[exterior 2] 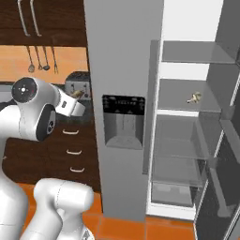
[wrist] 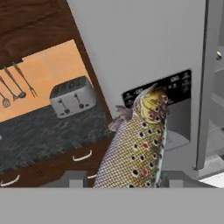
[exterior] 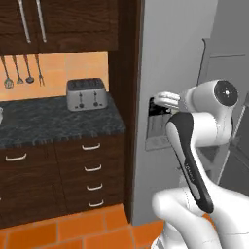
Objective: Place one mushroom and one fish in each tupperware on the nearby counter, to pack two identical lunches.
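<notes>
A brown spotted fish (wrist: 135, 148) runs lengthwise between my two fingers (wrist: 72, 177), its head pointing toward the fridge's dispenser. My gripper (wrist: 124, 177) is shut on it. From the left base camera the gripper (exterior: 156, 104) is at the fridge's front face, just right of the counter (exterior: 48, 121). In the right base view the gripper (exterior 2: 77, 96) shows a bit of the fish (exterior 2: 76, 94) beyond the wrist. A small mushroom (exterior 2: 193, 97) lies on a shelf in the open fridge. A pale sliver (exterior: 1, 114) at the counter's left edge is too small to tell whether it is a tupperware.
A silver toaster (exterior: 86, 94) stands at the back of the counter by the wood panel. The grey fridge (exterior 2: 124, 56) with its dispenser (exterior 2: 123, 121) is close ahead; its right door (exterior 2: 225, 187) stands open. Utensils (exterior: 19, 70) hang on the wall.
</notes>
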Available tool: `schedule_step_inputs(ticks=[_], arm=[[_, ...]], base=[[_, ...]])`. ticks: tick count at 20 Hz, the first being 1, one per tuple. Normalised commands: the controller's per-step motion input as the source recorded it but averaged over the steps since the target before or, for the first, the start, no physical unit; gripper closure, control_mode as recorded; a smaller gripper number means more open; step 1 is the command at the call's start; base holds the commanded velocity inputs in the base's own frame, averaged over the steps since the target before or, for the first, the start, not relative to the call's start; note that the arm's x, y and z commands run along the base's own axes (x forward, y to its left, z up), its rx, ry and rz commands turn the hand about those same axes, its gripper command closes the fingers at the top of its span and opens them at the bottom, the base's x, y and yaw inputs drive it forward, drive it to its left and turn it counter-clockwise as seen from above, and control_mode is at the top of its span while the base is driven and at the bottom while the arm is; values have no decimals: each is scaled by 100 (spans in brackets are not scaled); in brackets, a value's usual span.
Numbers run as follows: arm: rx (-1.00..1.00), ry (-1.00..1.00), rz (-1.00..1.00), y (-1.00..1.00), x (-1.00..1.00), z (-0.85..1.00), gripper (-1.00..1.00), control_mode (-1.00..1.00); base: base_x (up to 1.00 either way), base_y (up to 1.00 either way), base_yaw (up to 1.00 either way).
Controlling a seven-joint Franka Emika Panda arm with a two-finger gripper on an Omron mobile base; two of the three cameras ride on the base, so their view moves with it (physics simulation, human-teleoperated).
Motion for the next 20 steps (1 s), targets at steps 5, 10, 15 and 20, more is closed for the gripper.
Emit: schedule_step_inputs(ticks=[5, 10, 15, 20], arm=[[0, 0, 0, 0, 0, 0, 100, 100], [0, 0, 0, 0, 0, 0, 100, 100], [0, 0, 0, 0, 0, 0, 100, 100], [0, 0, 0, 0, 0, 0, 100, 100]], base=[[-10, 100, 42], [3, 100, 41], [60, 100, 19], [89, 95, -1]])
